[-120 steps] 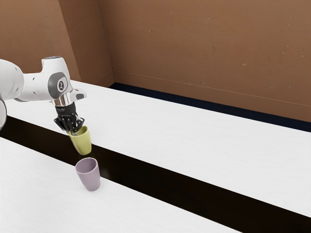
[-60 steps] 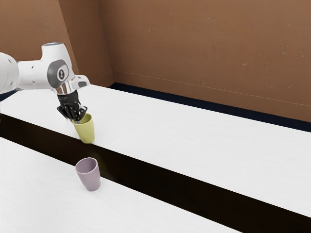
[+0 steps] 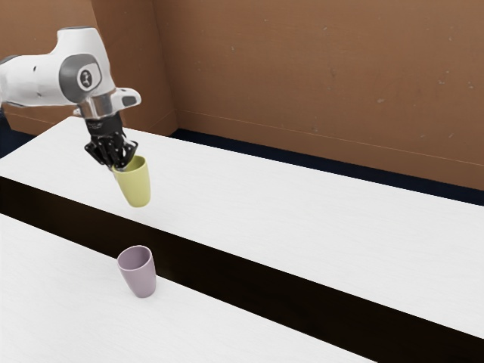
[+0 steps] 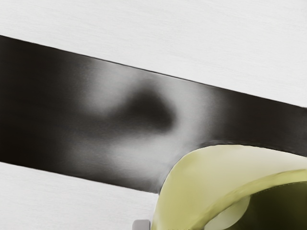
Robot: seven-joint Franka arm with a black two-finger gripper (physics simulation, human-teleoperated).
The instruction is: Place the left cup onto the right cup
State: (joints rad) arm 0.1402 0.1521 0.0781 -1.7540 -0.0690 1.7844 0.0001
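Claw (image 3: 119,162) pinched upright yellow cup (image 3: 133,184) by its rim above counter.

- Two cups: one yellow-green cup (image 3: 134,186), above the counter (image 3: 318,208), and one mauve cup (image 3: 137,271), standing on the counter.
- One white counter, with one black stripe (image 3: 249,281) across it.
- One arm (image 3: 41,76), bearing one claw (image 3: 117,160), above the counter.
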